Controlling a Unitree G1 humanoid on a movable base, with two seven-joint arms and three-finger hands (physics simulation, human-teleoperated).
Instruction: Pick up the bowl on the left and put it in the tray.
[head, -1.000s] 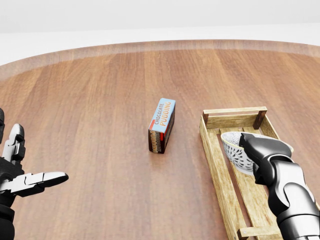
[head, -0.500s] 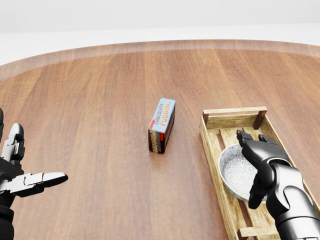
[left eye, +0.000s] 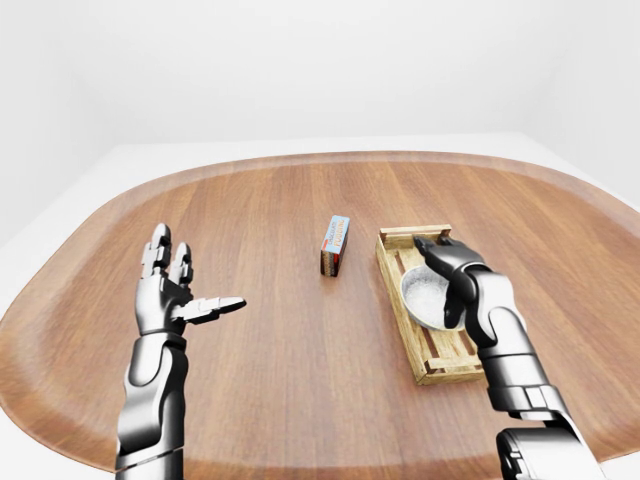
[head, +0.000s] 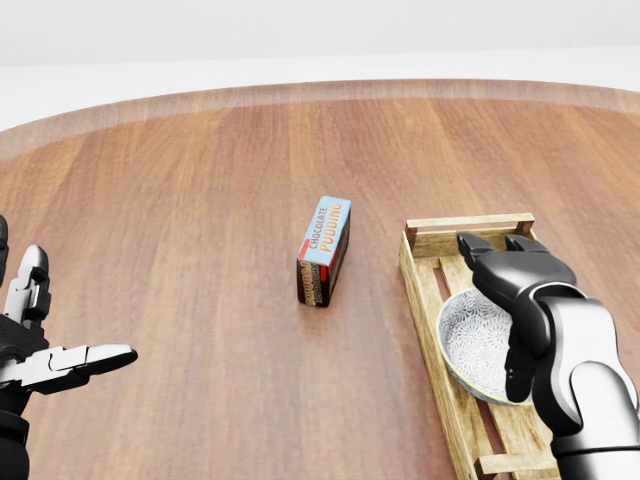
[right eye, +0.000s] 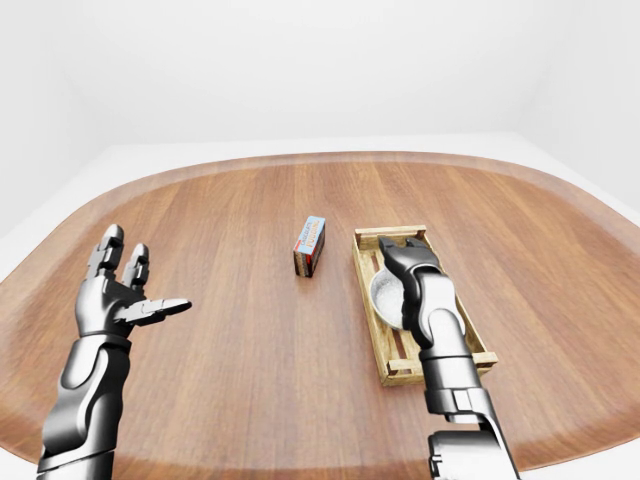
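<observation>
A white speckled bowl (head: 476, 342) lies inside the wooden slatted tray (head: 432, 300) at the right of the head view. My right hand (head: 512, 290) hovers over the bowl's right side with its fingers spread, open and off the bowl. Far to the left, my left hand (head: 50, 345) is held up, open and empty, fingers apart; the left-eye view shows the left hand (left eye: 180, 295) above the table's left part.
A chocolate pudding box (head: 324, 250) stands upright on the round wooden table (head: 200, 200), left of the tray. The table's rim (left eye: 300, 160) curves along the top; white floor and walls lie beyond.
The bowl has gone from tilted in my right hand down to lying flat in the tray. The right hand let go and rose toward the tray's top end. Left hand unmoved.
</observation>
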